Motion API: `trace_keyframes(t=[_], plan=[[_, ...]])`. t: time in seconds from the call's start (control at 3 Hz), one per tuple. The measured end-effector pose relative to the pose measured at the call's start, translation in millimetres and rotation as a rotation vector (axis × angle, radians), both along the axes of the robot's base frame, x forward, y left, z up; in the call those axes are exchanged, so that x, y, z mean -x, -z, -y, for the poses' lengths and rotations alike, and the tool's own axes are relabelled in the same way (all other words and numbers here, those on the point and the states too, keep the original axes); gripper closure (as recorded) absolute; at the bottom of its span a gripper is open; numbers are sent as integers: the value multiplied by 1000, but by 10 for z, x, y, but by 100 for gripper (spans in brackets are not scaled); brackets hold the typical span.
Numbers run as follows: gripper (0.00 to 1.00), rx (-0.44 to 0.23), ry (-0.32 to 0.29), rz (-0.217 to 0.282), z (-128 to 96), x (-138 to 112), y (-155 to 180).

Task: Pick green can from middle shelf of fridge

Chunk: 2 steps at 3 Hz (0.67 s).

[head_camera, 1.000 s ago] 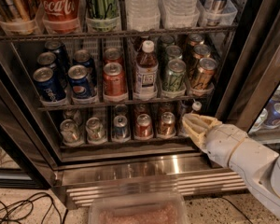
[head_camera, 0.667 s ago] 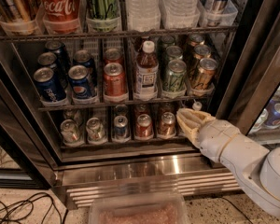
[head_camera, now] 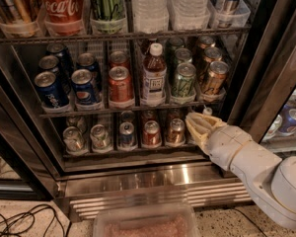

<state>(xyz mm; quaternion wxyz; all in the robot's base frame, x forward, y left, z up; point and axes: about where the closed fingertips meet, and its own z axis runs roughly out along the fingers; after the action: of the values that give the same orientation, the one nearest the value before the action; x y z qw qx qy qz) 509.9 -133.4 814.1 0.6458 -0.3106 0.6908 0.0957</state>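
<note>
The green can (head_camera: 184,81) stands upright at the front of a lane on the middle shelf (head_camera: 89,111) of the fridge (head_camera: 153,181), right of centre. A brown bottle (head_camera: 154,75) stands to its left and copper-brown cans (head_camera: 214,78) to its right. More green cans stand behind it. My gripper (head_camera: 195,123) is at the right end of the lower shelf, just under the middle shelf's front rail, below and slightly right of the green can. It points up and left and does not touch the can.
Blue cans (head_camera: 84,87) and a red can (head_camera: 120,84) fill the middle shelf's left lanes. Small cans (head_camera: 150,132) line the lower shelf. A tall green can (head_camera: 106,1) stands on the top shelf. The black door frame (head_camera: 266,68) is close on the right. A plastic bin (head_camera: 145,223) and cables (head_camera: 19,218) lie on the floor.
My gripper has moved a little left and up, closer to the fridge's lower shelf and the middle shelf's rail. The cans have not moved.
</note>
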Motion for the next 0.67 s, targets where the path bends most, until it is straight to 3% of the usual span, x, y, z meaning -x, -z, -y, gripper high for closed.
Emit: trace_keyframes(t=[0.33,0.67], plan=[[100,-24,20,44,-6,-89,-56],[92,-42,30,91,-6,-192,-120]])
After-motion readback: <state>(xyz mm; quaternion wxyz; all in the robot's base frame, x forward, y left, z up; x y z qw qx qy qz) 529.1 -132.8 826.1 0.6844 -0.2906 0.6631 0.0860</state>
